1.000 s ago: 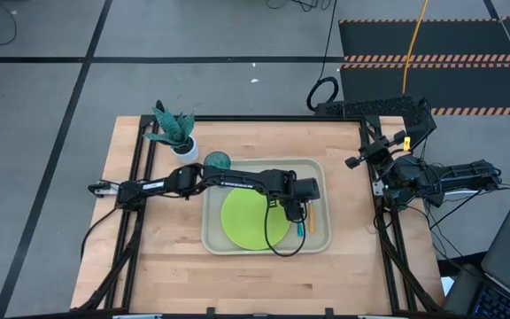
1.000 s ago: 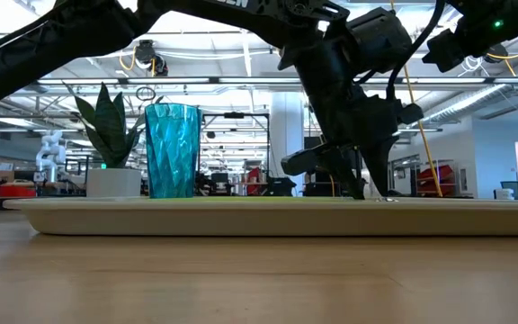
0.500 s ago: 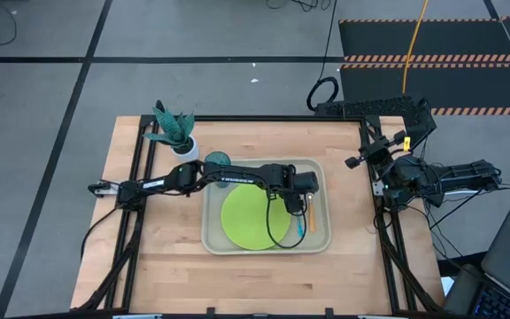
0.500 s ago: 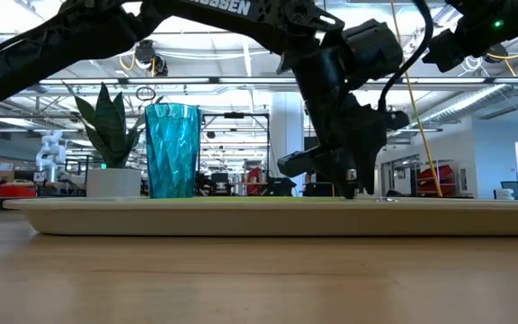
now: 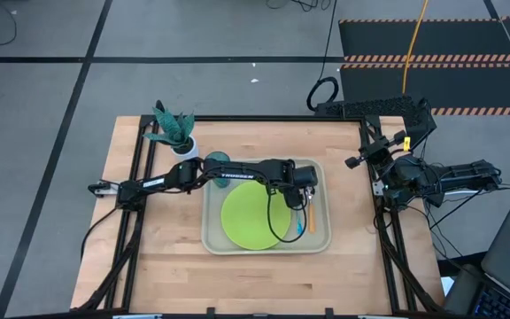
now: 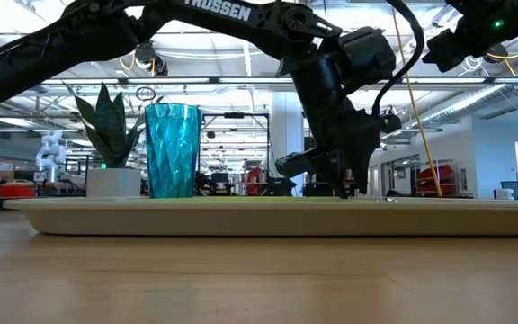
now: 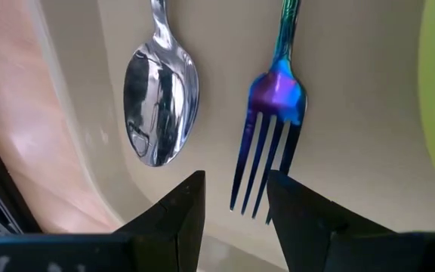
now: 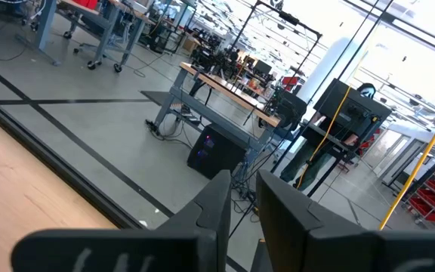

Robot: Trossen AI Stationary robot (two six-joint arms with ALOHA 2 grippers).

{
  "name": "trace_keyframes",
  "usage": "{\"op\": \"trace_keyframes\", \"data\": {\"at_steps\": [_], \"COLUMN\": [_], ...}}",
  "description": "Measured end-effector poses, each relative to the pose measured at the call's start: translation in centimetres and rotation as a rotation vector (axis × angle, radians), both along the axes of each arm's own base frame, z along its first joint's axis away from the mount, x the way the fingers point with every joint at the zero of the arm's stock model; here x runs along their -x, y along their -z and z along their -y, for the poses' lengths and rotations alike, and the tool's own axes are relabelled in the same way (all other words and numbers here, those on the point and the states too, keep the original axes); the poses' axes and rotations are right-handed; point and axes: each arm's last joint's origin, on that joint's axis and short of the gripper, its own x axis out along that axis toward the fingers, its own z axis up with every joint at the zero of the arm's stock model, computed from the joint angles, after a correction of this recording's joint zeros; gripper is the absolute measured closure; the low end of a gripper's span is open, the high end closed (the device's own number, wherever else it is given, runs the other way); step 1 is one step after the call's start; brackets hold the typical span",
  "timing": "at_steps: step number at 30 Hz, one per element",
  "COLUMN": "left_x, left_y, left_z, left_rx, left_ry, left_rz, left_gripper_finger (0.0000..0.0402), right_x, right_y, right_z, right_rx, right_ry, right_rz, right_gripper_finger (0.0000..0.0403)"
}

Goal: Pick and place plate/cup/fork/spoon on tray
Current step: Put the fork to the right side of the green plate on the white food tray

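Note:
The beige tray [image 5: 211, 241] holds the lime-green plate [image 5: 251, 217], and the teal cup [image 5: 217, 160] stands upright at its far left corner [image 6: 172, 150]. The orange-handled spoon [image 5: 311, 213] and the blue-handled fork [image 5: 300, 221] lie side by side on the tray floor to the right of the plate. The spoon bowl [image 7: 159, 106] and the fork tines [image 7: 266, 162] point to the far side. My left gripper [image 5: 301, 193] hovers over those far ends, pointing down, open and empty [image 7: 236, 208]. My right gripper [image 5: 359, 162] waits at the table's right edge, slightly open.
A white pot with a green plant [image 5: 175, 133] stands on the table at the far left, just beyond the cup. The tray's raised rim [image 7: 89, 151] runs close beside the spoon. Bare wood lies to the left of and nearer than the tray.
My left gripper has drawn away from the fork toward the table's far edge, staying level. The fork and spoon stay flat on the tray.

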Motion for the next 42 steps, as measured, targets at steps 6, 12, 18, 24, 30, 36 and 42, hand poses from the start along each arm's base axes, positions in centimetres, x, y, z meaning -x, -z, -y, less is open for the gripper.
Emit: {"op": "trace_keyframes", "data": {"at_steps": [6, 12, 18, 24, 30, 36, 42], "left_x": [-0.1, -0.1, 0.0, 0.3, 0.8, 1.1, 1.2], "left_y": [0.0, 0.0, -0.3, -2.2, -2.0, -1.9, -1.9], "left_z": [0.0, 0.2, 0.3, 0.6, -0.4, -2.3, -3.6], "left_rx": [-0.003, 0.026, -0.022, -0.075, -0.07, -0.064, -0.045], "left_ry": [0.007, 0.024, 0.017, 0.005, -0.023, -0.075, -0.1], "left_rz": [0.006, 0.007, 0.005, 0.03, -0.026, -0.032, -0.027], "left_gripper_finger": [0.0254, 0.0254, 0.0254, 0.0254, 0.0254, 0.0254, 0.0254], "right_x": [0.0, 0.0, 0.0, 0.0, 0.0, 0.0, 0.0], "right_y": [0.0, 0.0, 0.0, 0.0, 0.0, 0.0, 0.0], "right_z": [0.0, 0.0, 0.0, 0.0, 0.0, 0.0, 0.0], "right_rx": [0.001, 0.001, 0.001, 0.001, 0.001, 0.001, 0.001], "right_ry": [0.0, 0.0, 0.0, 0.0, 0.0, 0.0, 0.0], "right_rz": [-0.001, -0.002, -0.002, -0.003, -0.002, -0.002, -0.002], "right_gripper_finger": [0.0346, 0.0346, 0.0346, 0.0346, 0.0346, 0.0346, 0.0346]}}
